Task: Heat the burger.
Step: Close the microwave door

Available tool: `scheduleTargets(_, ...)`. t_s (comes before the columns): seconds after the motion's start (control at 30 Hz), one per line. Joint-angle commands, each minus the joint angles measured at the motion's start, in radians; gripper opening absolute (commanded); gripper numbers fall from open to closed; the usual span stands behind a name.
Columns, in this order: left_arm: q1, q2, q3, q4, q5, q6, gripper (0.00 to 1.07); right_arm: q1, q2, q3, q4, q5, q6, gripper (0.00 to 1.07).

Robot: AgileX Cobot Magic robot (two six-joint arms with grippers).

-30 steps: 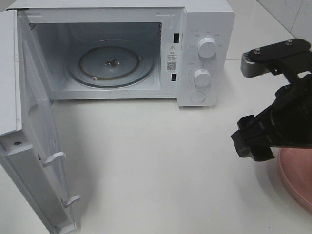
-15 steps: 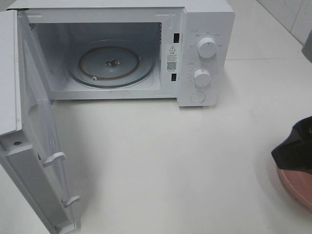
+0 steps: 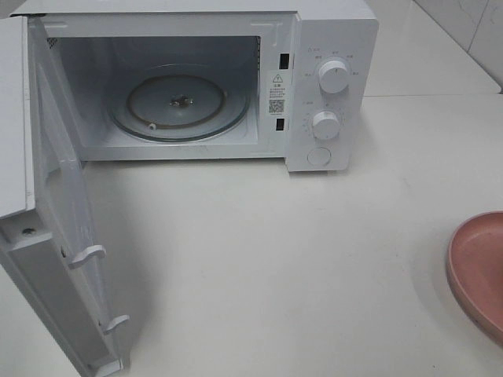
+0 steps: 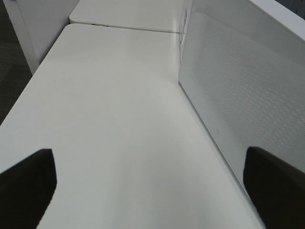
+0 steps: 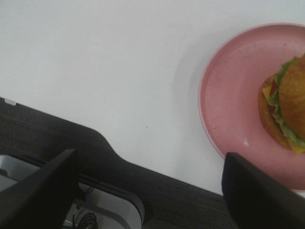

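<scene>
Burger (image 5: 288, 107) on pink plate (image 5: 238, 95) at desk's right edge | right gripper (image 5: 147, 191) has left my overhead view, jaws apart, empty | left gripper (image 4: 147, 191) wide open | microwave (image 3: 330, 47) door open, grasp pending.

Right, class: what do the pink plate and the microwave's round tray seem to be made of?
Pink plate: probably plastic or melamine; matte, faintly speckled, with a dull sheen. Round tray: looks like clear glass; the roller ring shows through it and its rim glints.
</scene>
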Motion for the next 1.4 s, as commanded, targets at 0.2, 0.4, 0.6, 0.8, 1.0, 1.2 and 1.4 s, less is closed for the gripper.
scheduleTargets(0.2,0.002,-0.018,0.003,-0.003,-0.011,-0.004,1.00,-0.238,-0.223,0.036,0.054,-0.011,-0.128,0.76)
scheduleTargets(0.4,0.002,-0.018,0.003,-0.003,-0.011,-0.004,1.00,-0.370,-0.407,0.047,0.049,-0.029,-0.197,0.76)
scheduleTargets(0.6,0.002,-0.018,0.003,-0.003,-0.011,-0.004,1.00,-0.423,-0.493,0.059,0.044,-0.049,-0.198,0.76)
scheduleTargets(0.8,0.002,-0.018,0.003,-0.003,-0.011,-0.004,1.00,-0.520,-0.593,0.059,0.044,-0.049,-0.198,0.76)
scheduleTargets(1.0,0.002,-0.018,0.003,-0.002,-0.011,-0.004,1.00,-0.556,-0.592,0.059,0.044,-0.049,-0.199,0.76)
scheduleTargets(1.2,0.002,-0.018,0.003,-0.003,-0.011,-0.004,1.00,-0.556,-0.592,0.059,0.044,-0.049,-0.199,0.76)
scheduleTargets(1.4,0.002,-0.018,0.003,-0.003,-0.011,-0.004,1.00,-0.556,-0.592,0.059,0.044,-0.049,-0.199,0.76)
